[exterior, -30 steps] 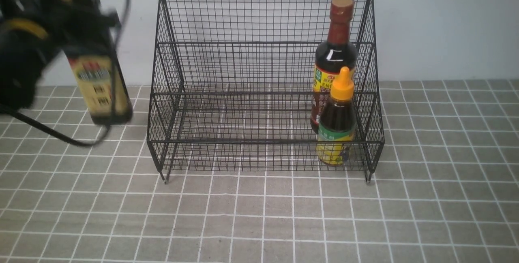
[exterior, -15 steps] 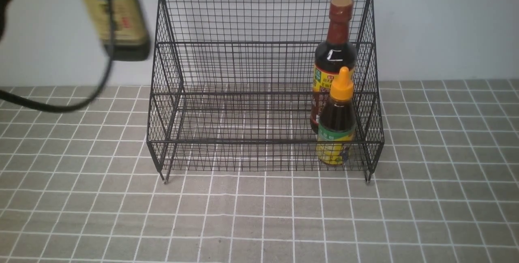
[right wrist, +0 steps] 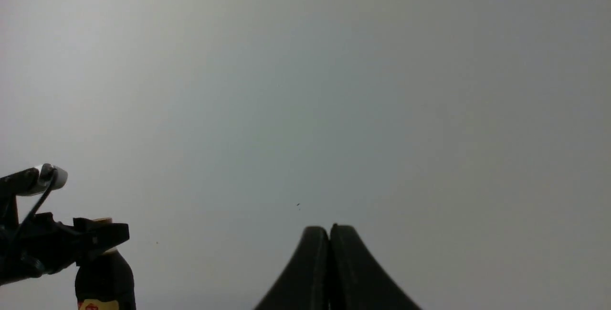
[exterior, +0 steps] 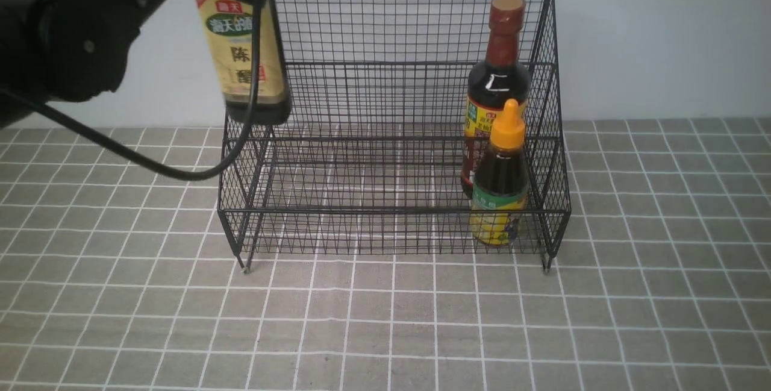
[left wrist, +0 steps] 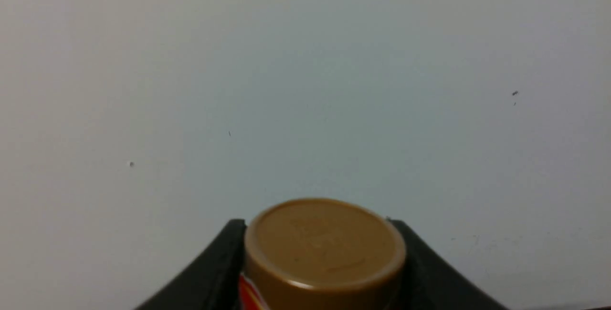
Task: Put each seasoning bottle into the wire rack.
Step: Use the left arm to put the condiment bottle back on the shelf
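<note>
Front view first, Jo. Where is the last bottle?

Jo: Hanging upright below the left hand (left wrist: 316,226), lifted clear of the grey tiled counter (exterior: 385,325). It's the tall dark-liquid bottle with the tan label (exterior: 247,59). The big black wire-mesh rack (exterior: 385,29) spreads out below the hand and to its right, and the bottle's base overlaps the rack's left side wall in this view. The hand itself is cut off at the top edge.

Sam: And the others?

Jo: Both racked, well off to the hand's right. The long-necked brown-capped bottle (exterior: 499,78) is on the back tier, with the short orange-nozzled bottle (exterior: 501,192) just in front of it.

Sam: Left wrist view?

Jo: The hand is clamped on the bottle, with black fingers (left wrist: 219,267) on either side of the gold cap (left wrist: 324,243). Beyond it there's only pale wall (left wrist: 305,61).

Sam: Right wrist view?

Jo: The right hand (right wrist: 329,228) is clenched on nothing, fingers pressed together. Off to its side you can see the left hand gripping just under the cap.

Sam: So how do we set it down well?

Jo: I can't tell whether the base has cleared the side wall, so I'd carry it rightward until it plainly has. Then lower it straight down, upright, well short of the two racked bottles, and let go only once the base sits on the mesh. Mind the black cable (exterior: 150,165) looping near the rack's corner, since I'd judge it could snag.
</note>
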You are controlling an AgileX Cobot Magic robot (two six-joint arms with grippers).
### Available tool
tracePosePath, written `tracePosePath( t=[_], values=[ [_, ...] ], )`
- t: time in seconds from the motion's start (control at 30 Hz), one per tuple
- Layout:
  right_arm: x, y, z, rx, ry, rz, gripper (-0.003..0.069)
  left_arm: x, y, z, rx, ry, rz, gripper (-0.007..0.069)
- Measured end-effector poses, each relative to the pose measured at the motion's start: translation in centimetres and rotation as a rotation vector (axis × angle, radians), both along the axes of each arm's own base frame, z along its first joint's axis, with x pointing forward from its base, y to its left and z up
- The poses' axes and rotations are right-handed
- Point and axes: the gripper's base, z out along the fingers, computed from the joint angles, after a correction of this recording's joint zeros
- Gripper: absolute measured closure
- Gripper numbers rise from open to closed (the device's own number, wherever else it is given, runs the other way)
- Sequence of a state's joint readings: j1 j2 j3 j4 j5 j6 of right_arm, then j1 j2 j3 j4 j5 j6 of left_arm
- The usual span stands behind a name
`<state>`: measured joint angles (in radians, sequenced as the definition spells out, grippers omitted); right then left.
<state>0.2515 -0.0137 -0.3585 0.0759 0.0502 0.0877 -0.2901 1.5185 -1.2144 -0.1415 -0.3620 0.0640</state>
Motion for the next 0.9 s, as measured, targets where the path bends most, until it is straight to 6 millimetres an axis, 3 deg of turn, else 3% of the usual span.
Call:
tracePosePath(
  t=[0.2,0.63,0.9],
  values=[
    [0.0,0.0,0.0,0.000,0.000,0.000,0.0670,0.8,-0.2,-1.0,-0.009,0.011,0.006,0.0314],
    [0.0,0.0,0.0,0.001,0.000,0.000,0.0670,3.2,-1.1,-6.3,0.050,0.230,-0.012,0.0314],
    [0.0,0.0,0.0,0.001,0.000,0.000,0.0670,3.9,-1.4,-8.5,0.076,0.322,-0.019,0.0314]
  ],
)
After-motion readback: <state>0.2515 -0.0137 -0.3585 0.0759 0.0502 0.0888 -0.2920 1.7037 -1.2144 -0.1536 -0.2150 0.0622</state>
